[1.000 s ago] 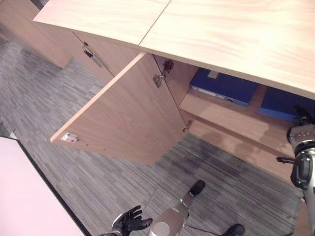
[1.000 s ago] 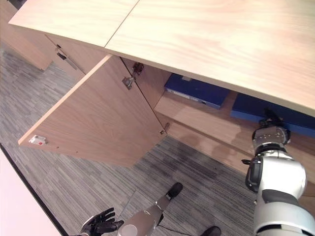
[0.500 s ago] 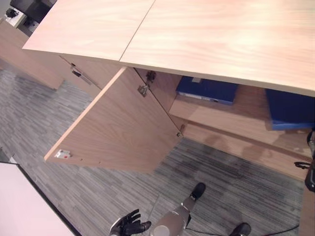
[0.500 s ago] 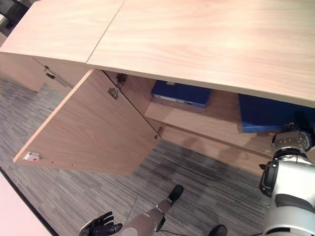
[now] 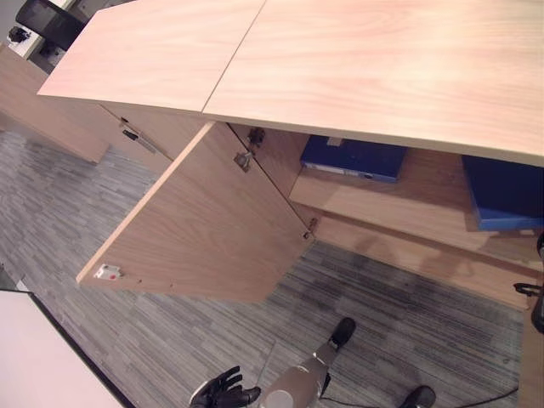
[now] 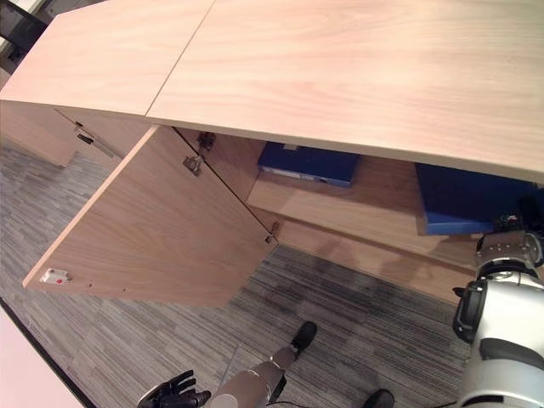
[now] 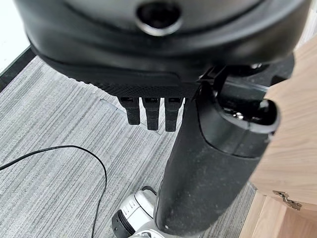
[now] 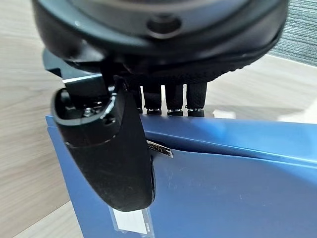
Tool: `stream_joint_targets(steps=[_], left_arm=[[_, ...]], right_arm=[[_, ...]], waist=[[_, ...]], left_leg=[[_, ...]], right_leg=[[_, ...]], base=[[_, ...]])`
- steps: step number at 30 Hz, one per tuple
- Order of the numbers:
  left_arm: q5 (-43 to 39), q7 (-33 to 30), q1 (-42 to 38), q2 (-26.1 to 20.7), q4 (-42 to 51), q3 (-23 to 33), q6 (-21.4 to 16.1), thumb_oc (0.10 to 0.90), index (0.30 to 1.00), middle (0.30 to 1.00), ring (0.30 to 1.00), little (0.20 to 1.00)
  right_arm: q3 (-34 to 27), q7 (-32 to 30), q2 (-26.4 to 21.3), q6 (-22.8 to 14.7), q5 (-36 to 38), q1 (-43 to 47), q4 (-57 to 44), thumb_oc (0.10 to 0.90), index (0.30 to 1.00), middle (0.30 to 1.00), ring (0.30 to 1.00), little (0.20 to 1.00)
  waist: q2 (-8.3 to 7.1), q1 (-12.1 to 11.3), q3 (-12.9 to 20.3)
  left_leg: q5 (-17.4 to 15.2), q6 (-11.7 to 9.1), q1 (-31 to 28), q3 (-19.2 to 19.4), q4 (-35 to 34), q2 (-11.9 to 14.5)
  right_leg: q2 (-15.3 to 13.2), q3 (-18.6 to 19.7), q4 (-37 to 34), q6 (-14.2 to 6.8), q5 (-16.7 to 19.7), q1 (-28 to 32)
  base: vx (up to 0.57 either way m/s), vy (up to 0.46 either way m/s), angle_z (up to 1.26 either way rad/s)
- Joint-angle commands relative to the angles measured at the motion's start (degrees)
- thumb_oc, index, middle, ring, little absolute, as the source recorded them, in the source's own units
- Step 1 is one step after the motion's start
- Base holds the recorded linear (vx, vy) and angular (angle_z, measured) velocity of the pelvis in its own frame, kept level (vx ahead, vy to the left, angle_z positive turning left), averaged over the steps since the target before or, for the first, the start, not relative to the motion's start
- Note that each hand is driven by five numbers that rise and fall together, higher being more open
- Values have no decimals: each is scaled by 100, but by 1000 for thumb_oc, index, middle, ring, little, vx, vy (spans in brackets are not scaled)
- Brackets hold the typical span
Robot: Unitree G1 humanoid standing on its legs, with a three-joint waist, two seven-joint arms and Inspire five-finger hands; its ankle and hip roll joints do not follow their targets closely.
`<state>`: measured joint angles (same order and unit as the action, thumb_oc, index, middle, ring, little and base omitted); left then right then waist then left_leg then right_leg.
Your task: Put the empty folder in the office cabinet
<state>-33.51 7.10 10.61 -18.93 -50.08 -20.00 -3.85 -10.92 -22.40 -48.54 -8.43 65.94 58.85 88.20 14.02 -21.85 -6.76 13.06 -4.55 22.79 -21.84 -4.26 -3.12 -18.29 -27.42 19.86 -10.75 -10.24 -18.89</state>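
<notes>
Bare shelf [image 5: 429, 197] between two folders [image 5: 355, 158] [image 5: 501, 194]; open door [image 5: 208, 225] flanks left.

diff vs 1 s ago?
The camera has swung, so the cabinet sits differently in both eye views. The right hand has drawn back from the shelf toward the cabinet's front edge; the blue folder on the right lies flat on the shelf, the hand gripping its front edge. Unchanged: the other blue folder further left, the open door, the left hand low and idle.
</notes>
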Motion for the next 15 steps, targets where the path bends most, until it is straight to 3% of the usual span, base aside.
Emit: stream_joint_targets(steps=[1,5,6,7,15], left_arm=[[-140,-54,28,71,-265,-109,-90,800,900,900,900,900],[-121,-90,-24,103,-270,-138,-105,800,900,900,900,900],[-120,-91,-25,100,-273,-134,-107,800,900,900,900,900],[-117,-86,-31,97,-271,-145,-103,800,900,900,900,900],[-27,-108,-74,101,-243,-265,-94,800,900,900,900,900]], right_arm=[[505,76,-383,-483,-97,166,-680,400,300,300,300,300],[422,69,-97,-592,123,232,-761,400,300,300,300,300],[415,66,-87,-599,128,222,-771,678,716,716,716,716],[373,82,-38,-635,210,226,-768,800,900,900,900,900],[196,-48,284,-829,457,283,-877,800,900,900,900,900]], waist=[[92,32,-188],[77,19,-191],[74,26,-194],[73,10,-196],[41,-99,-181]], left_leg=[[-1083,-163,-498,7,-74,117],[-1090,-152,-519,-30,-74,116],[-1090,-153,-521,-35,-74,115],[-1087,-151,-522,-51,-74,110],[-1089,-148,-520,-139,-74,63]], right_leg=[[453,-224,-1098,101,42,848],[451,-244,-1054,116,6,875],[450,-249,-1050,116,2,877],[452,-261,-1037,120,-7,884],[458,-382,-1027,112,-26,951]], base=[[20,1,-5],[7,-2,-2],[0,0,0],[0,0,0],[2,-3,7]])
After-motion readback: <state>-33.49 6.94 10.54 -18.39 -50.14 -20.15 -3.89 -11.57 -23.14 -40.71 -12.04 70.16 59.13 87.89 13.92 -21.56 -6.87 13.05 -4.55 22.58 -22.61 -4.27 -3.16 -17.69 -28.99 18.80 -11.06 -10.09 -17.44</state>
